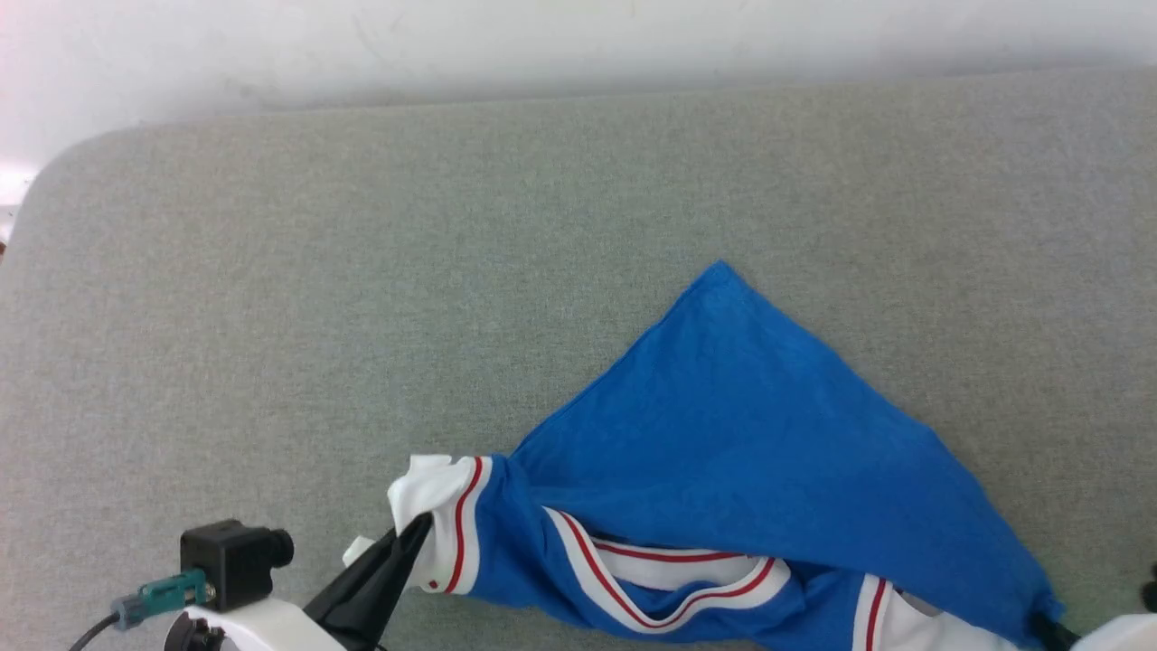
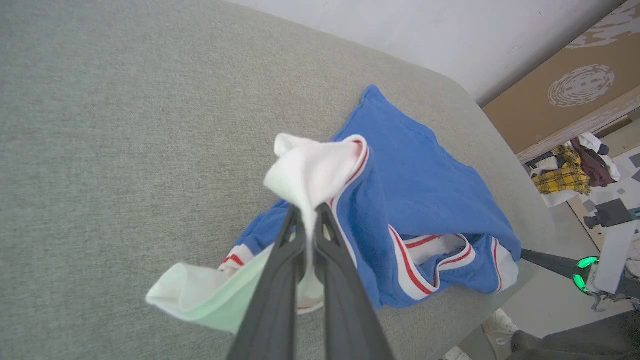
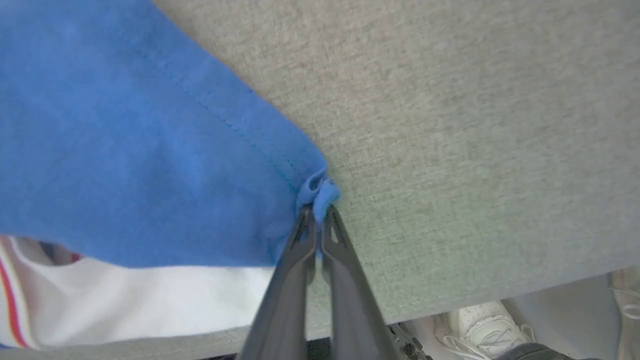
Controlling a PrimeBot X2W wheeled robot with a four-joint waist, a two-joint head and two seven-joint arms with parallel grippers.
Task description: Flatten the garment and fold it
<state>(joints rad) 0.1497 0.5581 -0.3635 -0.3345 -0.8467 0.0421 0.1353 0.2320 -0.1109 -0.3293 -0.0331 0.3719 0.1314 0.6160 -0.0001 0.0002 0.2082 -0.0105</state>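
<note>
Left hand [image 1: 411,533] apparently pinches white sleeve of the garment [image 1: 750,425].

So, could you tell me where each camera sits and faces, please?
Head view: on the head, looking down at the garment on the table; left pincer lower left.
Left wrist view: on that wrist, along its pincer, shut on the white sleeve end.
Right wrist view: on that wrist, along the right pincer, shut on a blue corner.
All share the garment.
</note>
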